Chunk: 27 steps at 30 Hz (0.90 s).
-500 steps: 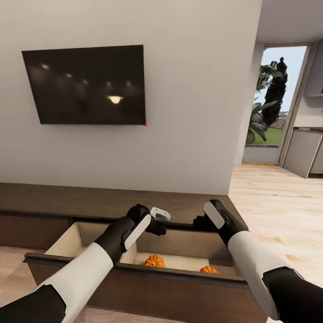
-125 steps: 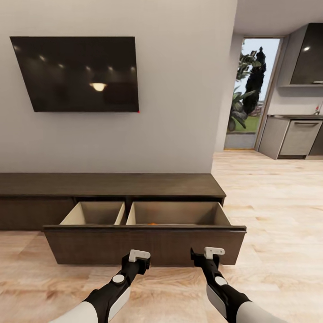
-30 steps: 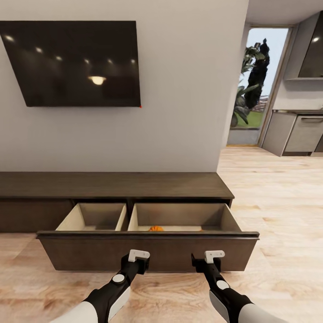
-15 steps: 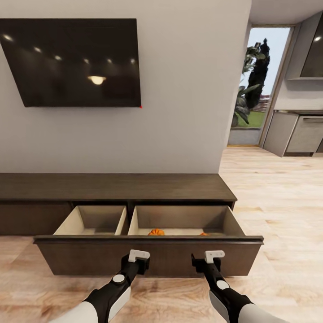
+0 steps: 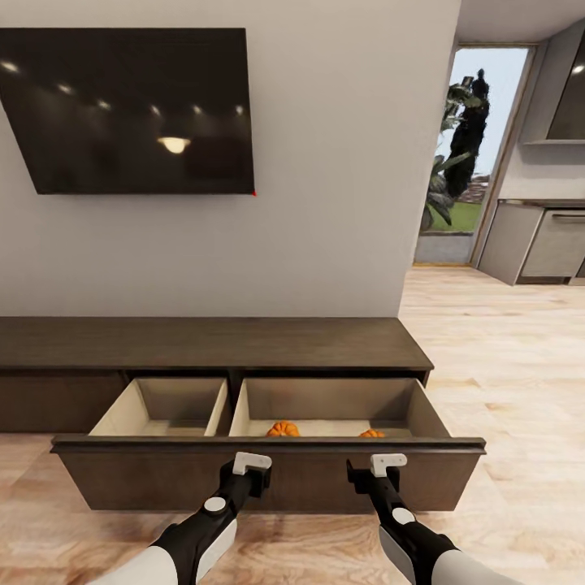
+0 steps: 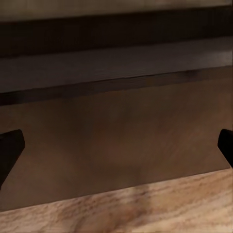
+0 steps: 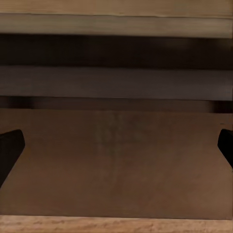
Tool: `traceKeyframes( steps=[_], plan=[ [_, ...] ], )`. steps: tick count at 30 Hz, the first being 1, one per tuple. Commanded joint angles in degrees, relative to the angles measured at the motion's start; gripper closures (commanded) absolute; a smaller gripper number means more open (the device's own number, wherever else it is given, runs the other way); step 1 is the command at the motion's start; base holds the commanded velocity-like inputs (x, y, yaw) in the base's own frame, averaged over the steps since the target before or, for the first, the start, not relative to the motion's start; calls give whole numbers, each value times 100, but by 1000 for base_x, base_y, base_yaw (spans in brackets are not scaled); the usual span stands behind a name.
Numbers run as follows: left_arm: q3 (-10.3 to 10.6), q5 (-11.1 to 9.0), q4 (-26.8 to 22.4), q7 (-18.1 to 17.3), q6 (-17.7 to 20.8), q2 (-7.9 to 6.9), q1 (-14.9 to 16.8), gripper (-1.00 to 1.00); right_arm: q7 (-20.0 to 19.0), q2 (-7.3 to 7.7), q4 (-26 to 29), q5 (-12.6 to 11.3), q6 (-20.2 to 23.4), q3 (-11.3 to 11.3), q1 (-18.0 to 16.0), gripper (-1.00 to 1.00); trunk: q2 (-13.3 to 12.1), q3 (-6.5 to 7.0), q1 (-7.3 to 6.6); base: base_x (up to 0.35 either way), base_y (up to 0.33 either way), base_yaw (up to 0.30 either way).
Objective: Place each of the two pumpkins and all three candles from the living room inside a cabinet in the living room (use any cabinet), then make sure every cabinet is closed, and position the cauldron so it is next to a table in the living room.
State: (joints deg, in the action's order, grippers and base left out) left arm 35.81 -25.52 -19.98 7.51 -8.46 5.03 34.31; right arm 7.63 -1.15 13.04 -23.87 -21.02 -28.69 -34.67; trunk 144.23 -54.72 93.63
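Drawer open, both claws at its front, ready to push it shut.

The cabinet (image 5: 203, 341) runs along the wall with its wide drawer (image 5: 268, 475) pulled out; two pumpkins (image 5: 283, 428) lie in its right compartment, no candle in sight. The left claw (image 5: 248, 471) and right claw (image 5: 375, 471) sit low, just before the drawer front, fingers spread and empty in the wrist views. Closing it well likely calls for both claws pressing flat and evenly, so the long front slides in straight without skewing.
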Motion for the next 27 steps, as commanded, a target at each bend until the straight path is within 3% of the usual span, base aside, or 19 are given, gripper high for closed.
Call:
traceKeyframes(
  steps=[1,27],
  plan=[
    [51,-39,3,39,-24,-2,4,-100,41,1,-3,-26,-16,-49,-5,-100,2,-6,0,167,0,0],
    [58,-28,3,29,-24,-2,6,-100,40,9,-3,-28,-16,-49,-5,-100,2,-6,0,87,0,0]
  ],
)
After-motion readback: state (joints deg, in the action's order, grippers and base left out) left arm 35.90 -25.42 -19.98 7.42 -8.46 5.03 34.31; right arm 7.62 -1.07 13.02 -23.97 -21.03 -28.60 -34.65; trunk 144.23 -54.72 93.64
